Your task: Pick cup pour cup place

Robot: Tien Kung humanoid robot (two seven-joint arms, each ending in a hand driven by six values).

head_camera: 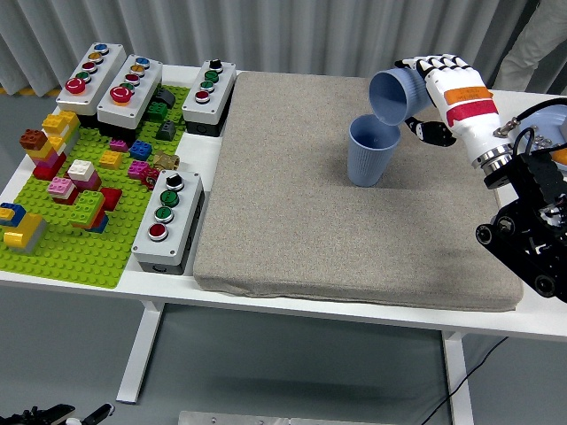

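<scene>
Near edge: the white surface (266, 297) carries a grey mat (292, 212); the black right arm (532, 239) comes in at the right edge.
Left side: a green brick plate (80, 239) with coloured bricks, and button boxes (168, 217) around it; none of this belongs to the pour.
Standing cup: a blue cup (371, 150) stands upright on the mat, right of centre, mouth open upward.
Right hand: the right hand (443, 93) is clenched around a second blue cup, fingers wrapped over its body.
Held cup: the tilted cup (396, 93) is tipped on its side, mouth facing left and down, lip just above and behind the standing cup's rim, apparently not touching.
Step in hand: pouring, by my reading; whether anything is flowing cannot be made out.
Doing it well: keep the tilted lip over the middle of the open mouth, turn the wrist slowly, and avoid knocking the light standing cup.
After that: level the cup before setting it on clear mat.
Far right: a blue dish (549, 124) with small metal pieces lies behind the arm.
Left hand: partly in view at the bottom left corner.
</scene>
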